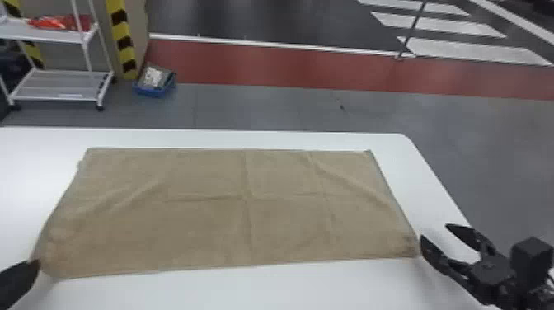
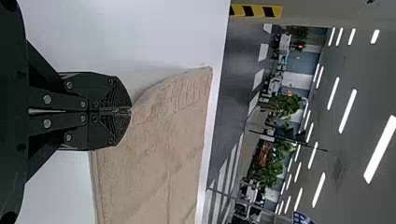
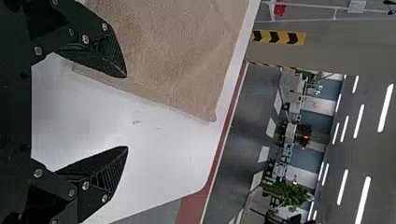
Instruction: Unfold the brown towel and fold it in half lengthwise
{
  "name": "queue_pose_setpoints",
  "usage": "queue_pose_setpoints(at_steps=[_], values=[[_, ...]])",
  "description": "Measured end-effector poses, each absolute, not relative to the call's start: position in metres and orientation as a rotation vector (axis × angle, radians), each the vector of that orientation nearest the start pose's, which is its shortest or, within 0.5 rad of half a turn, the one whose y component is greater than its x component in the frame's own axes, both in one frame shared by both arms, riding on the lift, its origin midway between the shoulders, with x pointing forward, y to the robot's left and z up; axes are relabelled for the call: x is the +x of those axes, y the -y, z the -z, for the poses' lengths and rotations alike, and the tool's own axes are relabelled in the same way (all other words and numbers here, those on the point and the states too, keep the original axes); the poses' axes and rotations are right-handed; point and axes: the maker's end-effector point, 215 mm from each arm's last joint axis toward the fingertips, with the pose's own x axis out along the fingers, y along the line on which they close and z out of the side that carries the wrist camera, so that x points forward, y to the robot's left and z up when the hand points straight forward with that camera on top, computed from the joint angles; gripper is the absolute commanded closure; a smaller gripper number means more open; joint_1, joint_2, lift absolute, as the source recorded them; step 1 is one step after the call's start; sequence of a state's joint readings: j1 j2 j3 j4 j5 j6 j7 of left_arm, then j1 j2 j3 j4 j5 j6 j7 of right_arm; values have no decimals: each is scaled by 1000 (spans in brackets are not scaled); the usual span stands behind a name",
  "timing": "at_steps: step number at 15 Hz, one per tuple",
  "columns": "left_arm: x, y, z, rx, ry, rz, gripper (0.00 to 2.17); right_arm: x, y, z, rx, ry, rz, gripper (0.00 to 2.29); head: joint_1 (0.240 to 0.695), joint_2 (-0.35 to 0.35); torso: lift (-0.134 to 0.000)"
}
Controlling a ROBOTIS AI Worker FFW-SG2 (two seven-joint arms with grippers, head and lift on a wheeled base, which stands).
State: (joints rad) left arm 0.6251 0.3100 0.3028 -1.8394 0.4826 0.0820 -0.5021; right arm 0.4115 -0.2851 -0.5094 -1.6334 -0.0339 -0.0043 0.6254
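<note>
so the brown towel (image 1: 206, 222) is spread out on the tabletop (image 1: 247, 288), a few creases but pretty much flat, and i'd call this the grab before the lengthwise fold. left gripper (image 2: 131, 110) is pressed together and looks to be pinching the towel's left edge by the near corner. right gripper (image 1: 434, 230) is spread wide right by the near right corner, one finger at the towel's edge, nothing pinched.

imo get that right corner properly between the fingers before closing, low and with a decent bite, or it'll just pinch air. keep the left one put meanwhile so nothing skews. then lift both together, edge kinda taut, swing it over to the far edge and match corners before letting go. cloth this floppy will probably sag midway if you go slack.
</note>
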Motion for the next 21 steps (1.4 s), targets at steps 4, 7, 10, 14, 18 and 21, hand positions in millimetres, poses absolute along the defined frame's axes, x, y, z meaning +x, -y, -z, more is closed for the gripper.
queue_pose_setpoints(at_steps=[4,7,10,14,18,21], values=[[370,-342,446,-159,-316,294,1416,386,445,446,-222,-297,-303,410,695,-154,-125],[372,-340,445,-159,-313,297,1416,378,448,450,-220,-302,-300,410,695,-163,-125],[371,-339,444,-159,-313,300,1416,373,453,464,-218,-331,-295,410,695,-174,-125],[370,-339,445,-158,-314,302,1416,379,450,470,-219,-338,-296,431,695,-171,-125],[370,-340,445,-154,-315,301,1416,384,445,476,-219,-350,-305,505,695,-160,-125],[370,-341,445,-151,-316,298,1416,385,446,482,-223,-369,-305,1038,695,-160,-125]])
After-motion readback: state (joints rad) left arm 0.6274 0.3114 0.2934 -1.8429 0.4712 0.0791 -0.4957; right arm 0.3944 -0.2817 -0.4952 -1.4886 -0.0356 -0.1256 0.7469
